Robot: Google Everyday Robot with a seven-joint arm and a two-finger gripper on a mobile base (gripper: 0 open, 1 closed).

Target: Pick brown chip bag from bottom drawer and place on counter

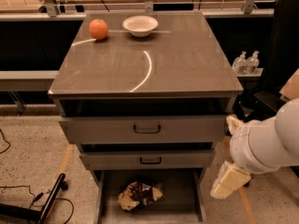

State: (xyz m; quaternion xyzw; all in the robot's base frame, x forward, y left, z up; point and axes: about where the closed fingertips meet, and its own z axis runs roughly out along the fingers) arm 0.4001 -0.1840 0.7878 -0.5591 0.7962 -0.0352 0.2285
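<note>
Brown chip bag (139, 194) crumpled on the grey floor of the bottom drawer (180, 190), left of middle, near the front, untouched by anything. Drawer pulled out, lowest of three, below two wider grey drawers with black handles: the top drawer (187, 129) and the middle drawer (112, 160), both slightly out. Above them the bench (187, 64), grey-brown and glossy, crossed by a curved streak of light. At its far edge an orange fruit (98, 29) to the left and a white bowl (140, 25) just to the right of it, apart from each other. Pincer (223, 186) low at the right, outside the cabinet, beside the bottom drawer's right wall and higher than the bag, holding nothing visible. Hangs from a bulky white arm (268, 141) reaching in from the right edge. Fully open. Behind the arm, two clear bottles (246, 62) on a low ledge. On the speckled floor at lower left, a black bar (51, 199) and loose cable.
</note>
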